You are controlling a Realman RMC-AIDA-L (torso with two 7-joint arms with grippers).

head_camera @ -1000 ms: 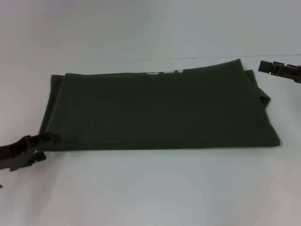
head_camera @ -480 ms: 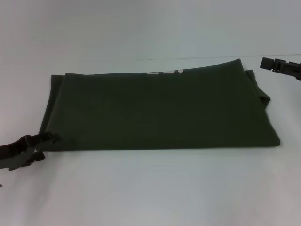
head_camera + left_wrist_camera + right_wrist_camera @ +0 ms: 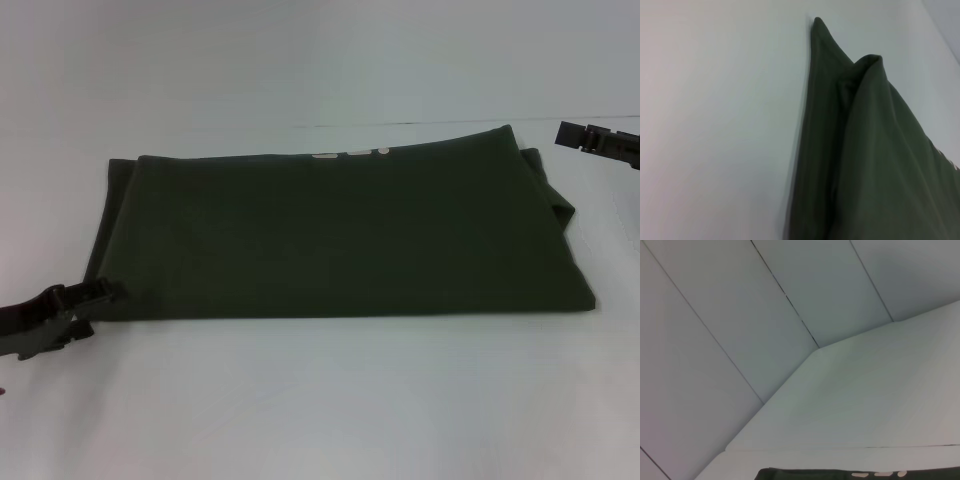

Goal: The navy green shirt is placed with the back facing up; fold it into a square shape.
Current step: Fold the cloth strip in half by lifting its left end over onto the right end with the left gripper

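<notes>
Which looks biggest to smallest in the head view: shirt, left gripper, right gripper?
1. navy green shirt, by far.
2. left gripper, at the shirt's near left corner.
3. right gripper, cut off by the frame, farther away, so unsure.

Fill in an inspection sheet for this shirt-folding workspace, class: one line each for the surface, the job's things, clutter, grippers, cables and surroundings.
Surface: white table, bare around the cloth.
Job's things: navy green shirt lies flat, folded into a wide rectangle, not yet a square; cream lettering peeks out at its far edge.
Clutter: nothing seen.
Grippers: left gripper sits at the shirt's near left corner; it is open, not gripping the cloth. Right gripper hangs off the far right corner, apart from the cloth.
Cables: nothing seen.
Surroundings: pale panelled wall behind the table.
</notes>
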